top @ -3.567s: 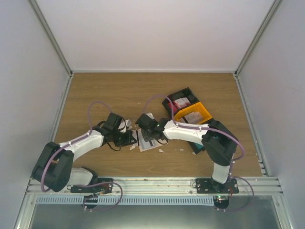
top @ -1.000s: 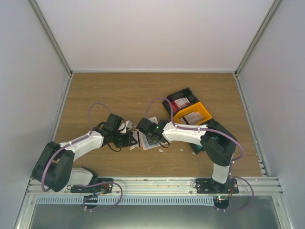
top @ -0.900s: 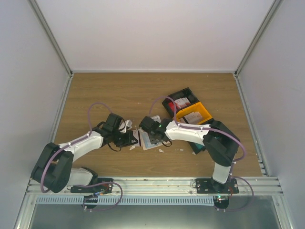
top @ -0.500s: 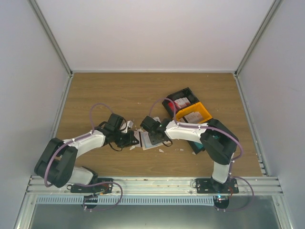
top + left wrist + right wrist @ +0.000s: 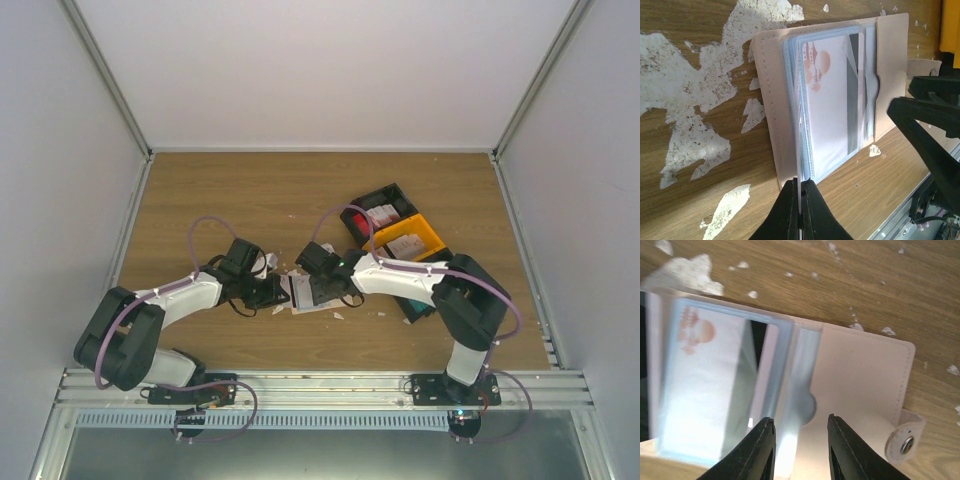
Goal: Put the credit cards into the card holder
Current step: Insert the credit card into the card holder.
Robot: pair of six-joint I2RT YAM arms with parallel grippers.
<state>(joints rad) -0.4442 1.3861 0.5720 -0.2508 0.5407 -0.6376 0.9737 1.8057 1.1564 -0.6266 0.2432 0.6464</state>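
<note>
Wooden table boxed in by white walls, its top flecked with white scraps. At mid-table, between the two grippers, the card holder lies open and flat, pale inside facing up. A stack of clear sleeves sits along its fold. A white card with an orange emblem and a grey stripe lies in the top sleeve. The holder's snap tab sticks out from the flap on the right side, resting on the wood.

The left gripper reaches in from the left, low at the holder's left edge. In its wrist view the jaws are closed on the thin edge of one clear sleeve, which stands on edge between the fingers and runs up across the card stack.

The right gripper comes from the right and sits over the holder's right half. Its jaws stand apart, with the pale pocket beside the fold showing in the gap between the fingers. Whether the tips touch the holder cannot be told.

Far right of the holder are a black bin and, just beside it, a yellow bin, each holding small red-and-white items.
</note>
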